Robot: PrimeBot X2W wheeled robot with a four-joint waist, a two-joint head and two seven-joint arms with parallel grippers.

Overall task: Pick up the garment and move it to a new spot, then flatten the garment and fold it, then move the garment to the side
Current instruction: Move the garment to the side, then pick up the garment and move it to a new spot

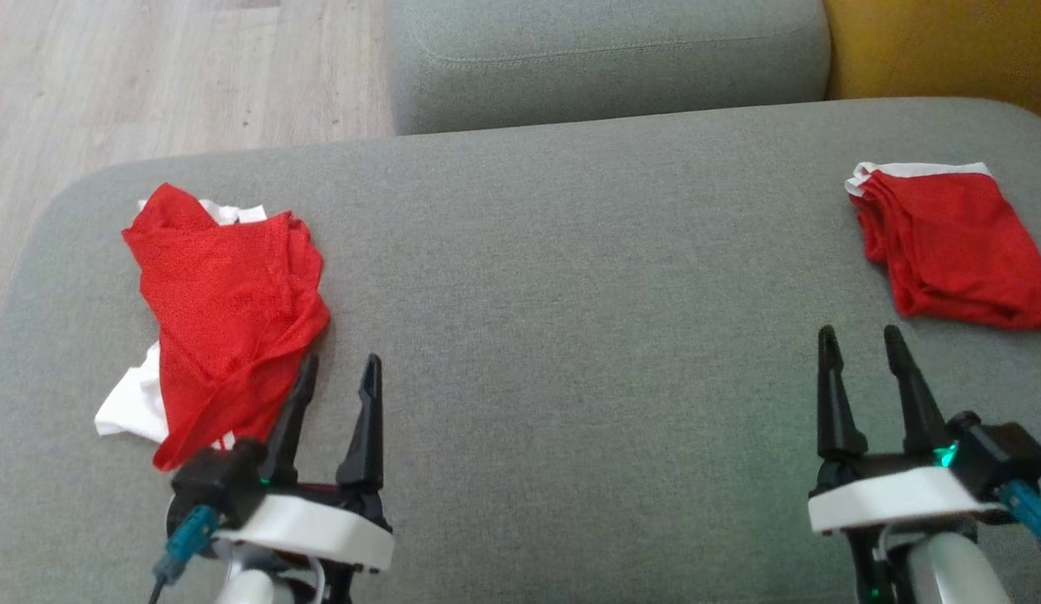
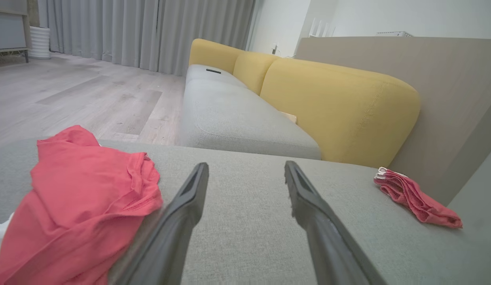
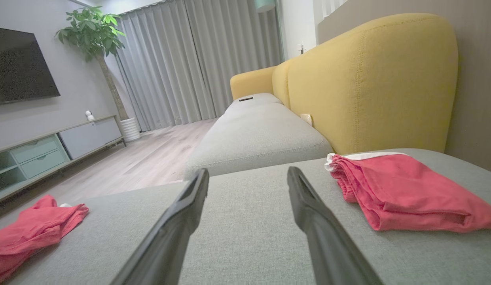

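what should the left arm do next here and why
Probably ease the left gripper a little to its left and down onto the crumpled garment, then close. Its jaws stand open and empty beside the cloth, which lies unfolded; the folded garment at the right looks done.

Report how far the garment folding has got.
Done: a folded red garment lies at the right edge of the seat. In hand: nothing; left claw and right claw hover open, empty. Left: the crumpled red-and-white garment by the left claw has yet to be picked up, flattened, folded, set aside.
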